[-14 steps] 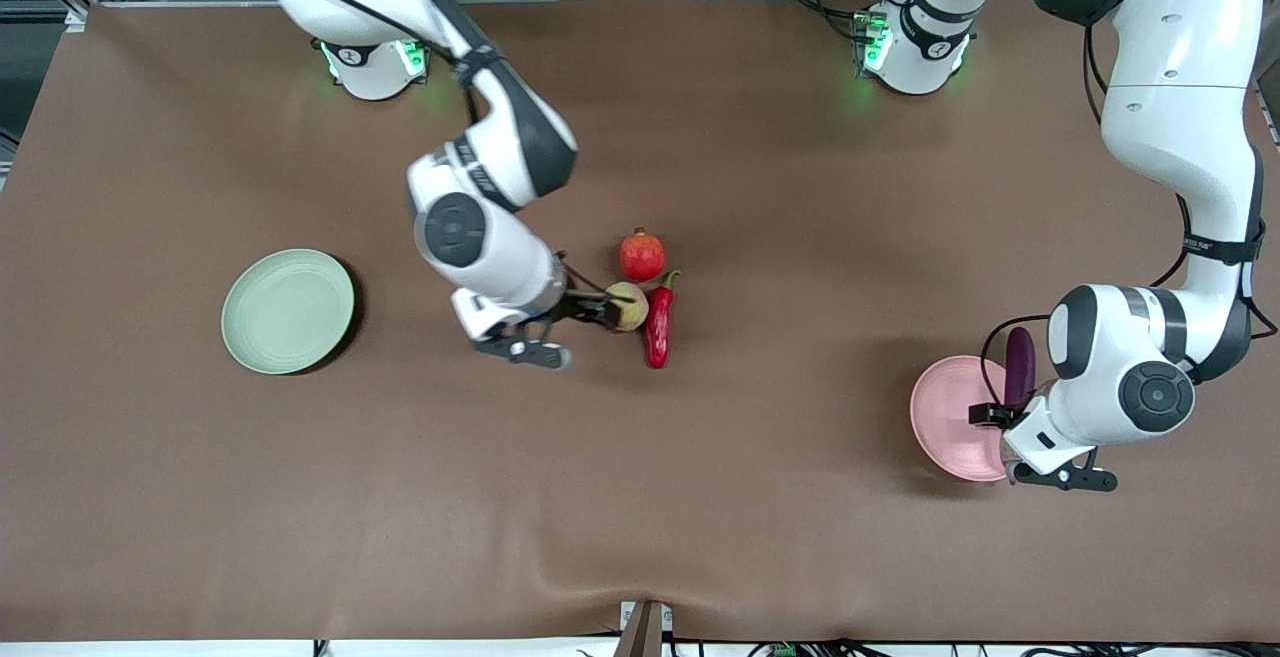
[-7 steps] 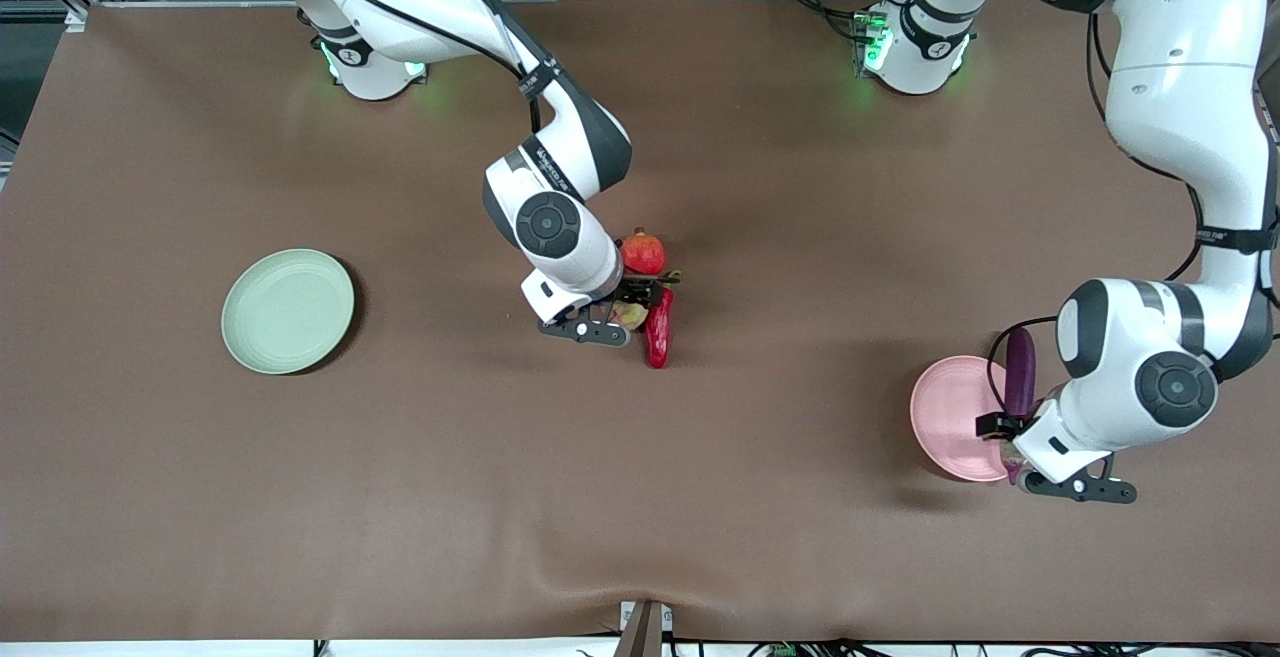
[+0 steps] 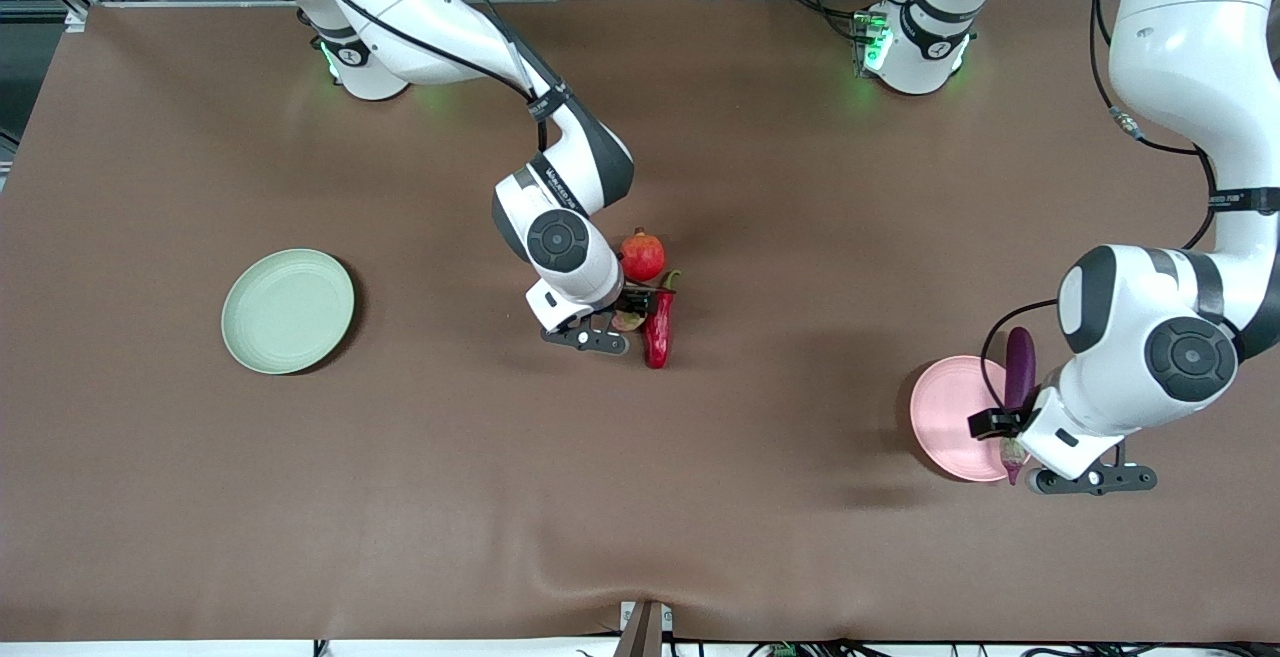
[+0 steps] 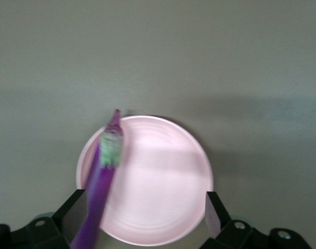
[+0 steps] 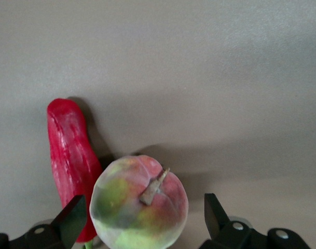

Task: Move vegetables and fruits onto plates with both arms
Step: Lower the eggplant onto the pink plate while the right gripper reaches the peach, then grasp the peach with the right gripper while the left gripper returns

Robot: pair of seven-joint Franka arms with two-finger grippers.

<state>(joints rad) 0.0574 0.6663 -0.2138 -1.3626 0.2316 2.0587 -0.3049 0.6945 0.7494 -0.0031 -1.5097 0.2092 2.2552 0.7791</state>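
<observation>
Right gripper [image 3: 633,308], fingers spread, straddles the round yellowish-pink peach [image 5: 139,202] without clamping; a glossy red chili pepper [image 3: 658,328] lies beside. Left gripper [image 4: 142,220] hangs spread above the pale pink round plate [image 3: 944,417], slender purple eggplant [image 3: 1019,381] at its three o'clock rim.

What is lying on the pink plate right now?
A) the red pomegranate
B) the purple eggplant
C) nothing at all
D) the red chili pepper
B: the purple eggplant lies along one edge of the pink plate, while the pomegranate and chili pepper sit together on the brown table mid-table.
</observation>
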